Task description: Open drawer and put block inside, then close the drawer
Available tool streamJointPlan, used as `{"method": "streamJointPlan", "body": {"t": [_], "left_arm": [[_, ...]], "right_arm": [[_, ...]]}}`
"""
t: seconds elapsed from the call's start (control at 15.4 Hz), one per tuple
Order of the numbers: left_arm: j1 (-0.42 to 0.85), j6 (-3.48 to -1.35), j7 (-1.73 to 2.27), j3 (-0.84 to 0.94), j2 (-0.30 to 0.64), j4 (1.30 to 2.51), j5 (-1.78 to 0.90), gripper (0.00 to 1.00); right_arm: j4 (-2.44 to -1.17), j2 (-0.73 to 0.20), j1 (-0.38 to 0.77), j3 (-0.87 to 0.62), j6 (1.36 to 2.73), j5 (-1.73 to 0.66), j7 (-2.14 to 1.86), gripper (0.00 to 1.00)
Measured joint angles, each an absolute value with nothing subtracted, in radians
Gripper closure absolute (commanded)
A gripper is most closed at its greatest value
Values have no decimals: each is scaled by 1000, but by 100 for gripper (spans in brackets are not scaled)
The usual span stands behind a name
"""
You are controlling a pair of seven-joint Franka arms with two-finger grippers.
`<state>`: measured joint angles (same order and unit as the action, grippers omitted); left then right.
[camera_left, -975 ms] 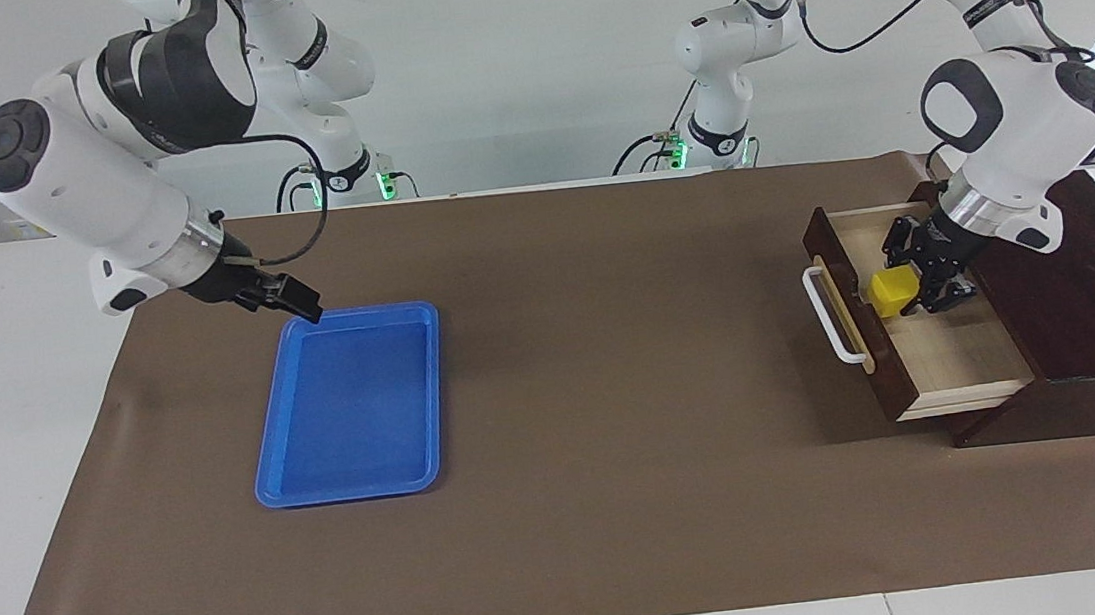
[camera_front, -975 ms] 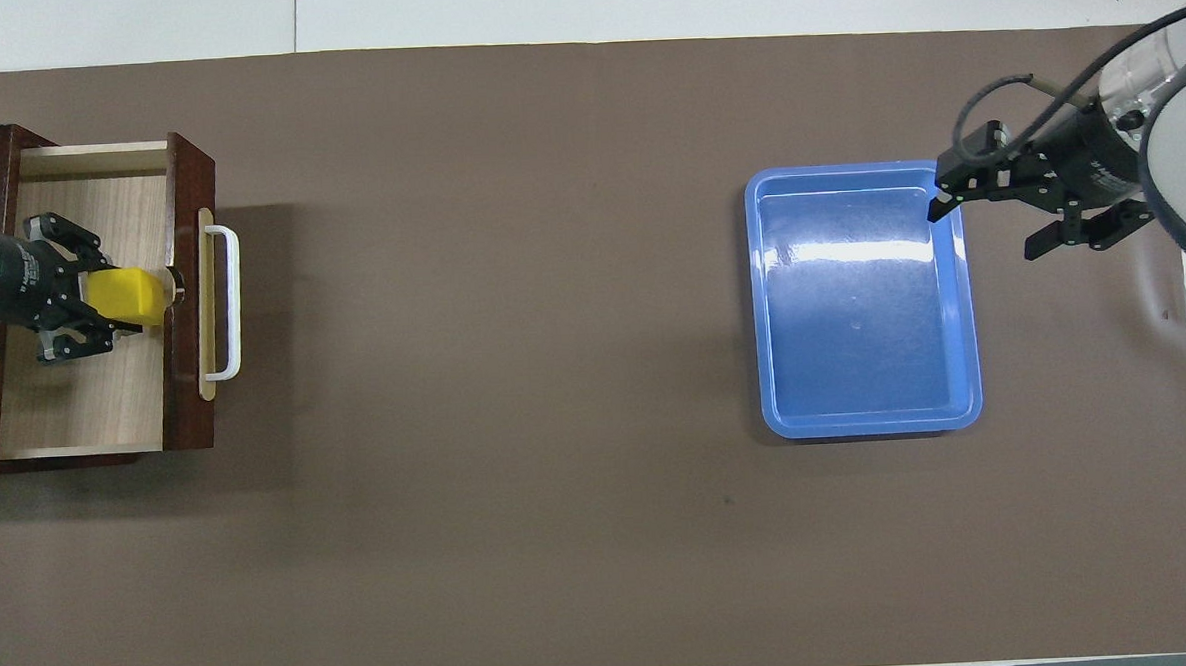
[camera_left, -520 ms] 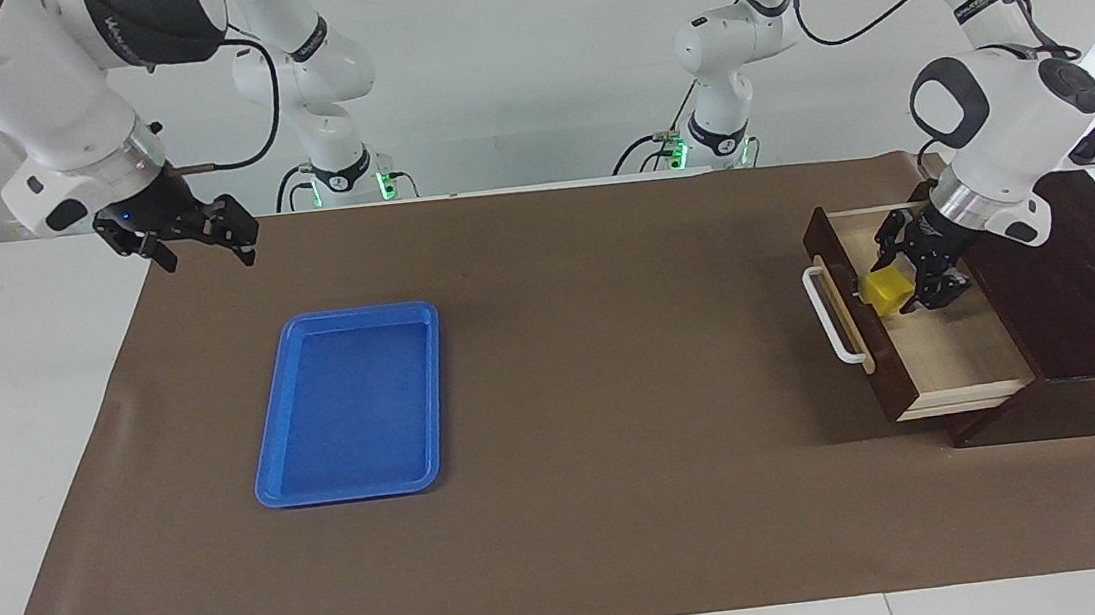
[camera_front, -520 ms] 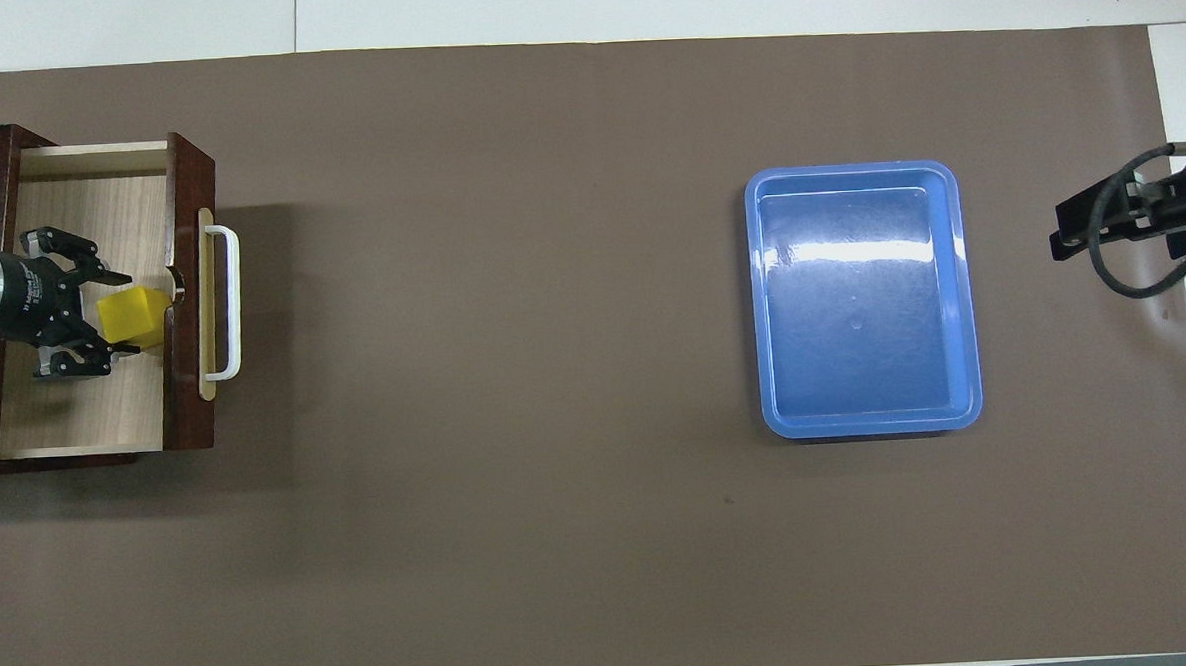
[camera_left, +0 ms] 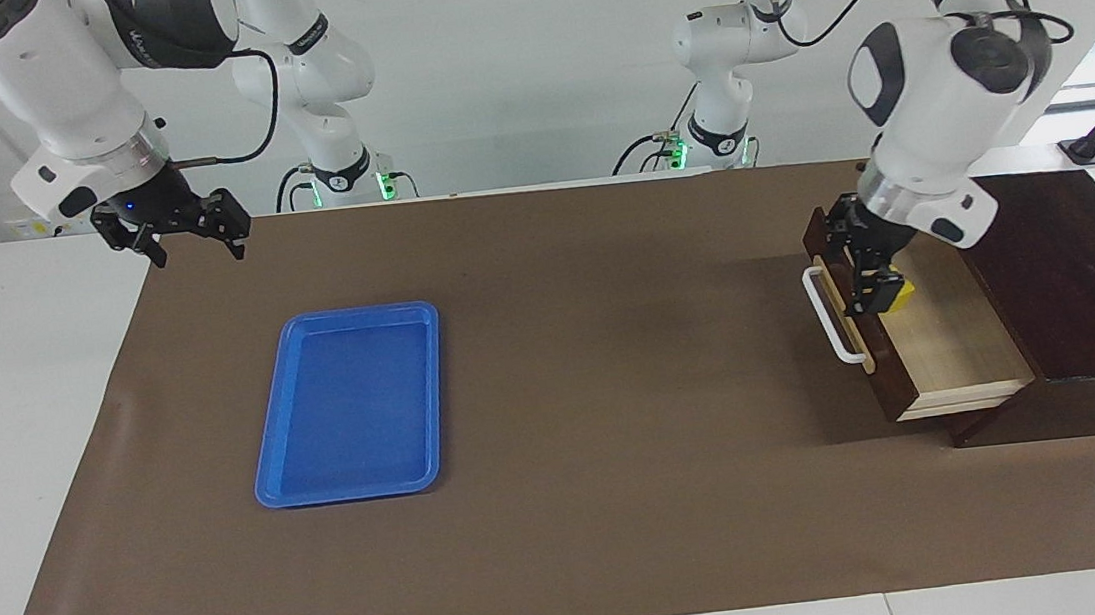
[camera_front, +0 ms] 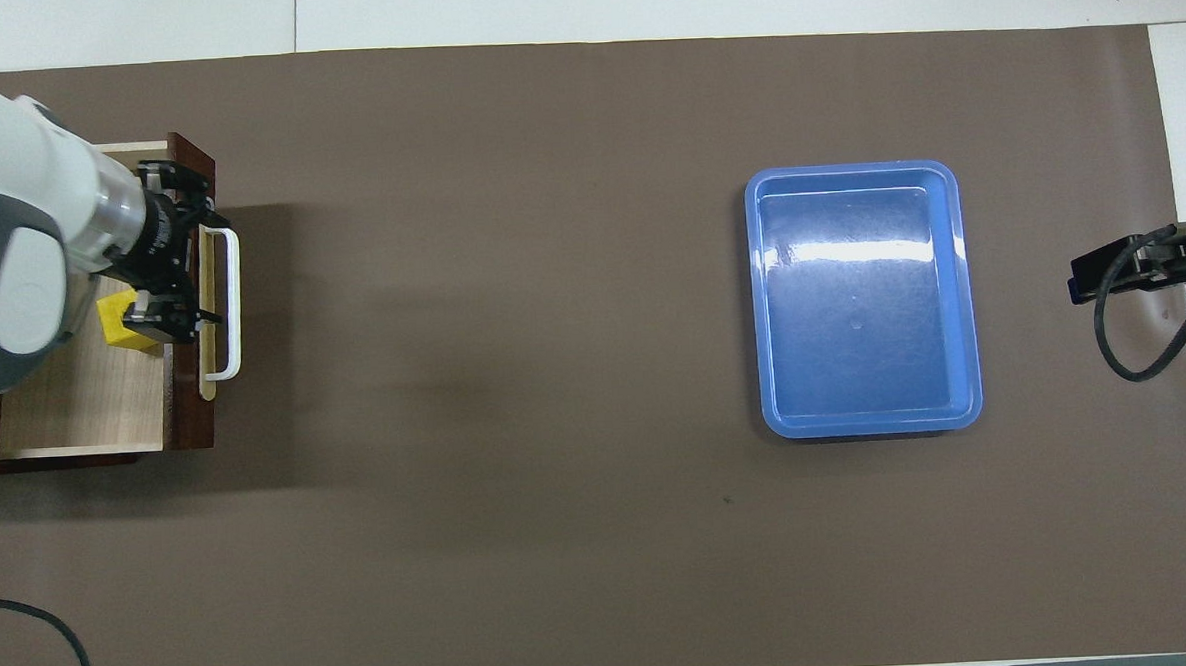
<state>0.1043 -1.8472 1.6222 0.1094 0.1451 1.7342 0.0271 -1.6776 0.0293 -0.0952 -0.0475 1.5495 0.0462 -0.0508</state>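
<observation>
The drawer [camera_left: 958,343] of the dark brown box stands pulled out at the left arm's end of the table, its white handle [camera_left: 824,321] facing the table's middle. Inside it, close to the front panel, lies the yellow block [camera_left: 901,298], partly hidden by my left gripper [camera_left: 860,267]. That gripper is open, empty and hangs over the drawer's front panel, by the handle. The overhead view shows the block [camera_front: 115,319] on the pale drawer floor [camera_front: 85,400], with the left gripper [camera_front: 192,250] spread along the front panel beside the handle [camera_front: 234,289]. My right gripper [camera_left: 190,243] waits open above the mat's edge at the right arm's end.
An empty blue tray [camera_left: 351,407] lies on the brown mat toward the right arm's end, seen from overhead as the blue tray [camera_front: 862,301]. The dark brown box top [camera_left: 1077,277] rises above the drawer. White table shows around the mat.
The left gripper opened and let go of the block, then rose out of the drawer to over its front panel. The right gripper drew back from the tray's corner toward the robots.
</observation>
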Motion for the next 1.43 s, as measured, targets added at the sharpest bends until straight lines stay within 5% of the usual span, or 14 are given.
{"method": "streamJointPlan", "body": {"t": [0.33, 1.1, 1.43], "left_arm": [[88, -1946, 1626, 89, 142, 1842, 88, 0], [-164, -2027, 1445, 84, 138, 1844, 233, 0], [-169, -2033, 1409, 102, 137, 1843, 230, 0]], "right_arm": [[-1629, 24, -109, -47, 1483, 27, -43, 0], [-1617, 0, -111, -43, 1470, 26, -42, 0], [-1617, -15, -93, -16, 1465, 25, -42, 0]]}}
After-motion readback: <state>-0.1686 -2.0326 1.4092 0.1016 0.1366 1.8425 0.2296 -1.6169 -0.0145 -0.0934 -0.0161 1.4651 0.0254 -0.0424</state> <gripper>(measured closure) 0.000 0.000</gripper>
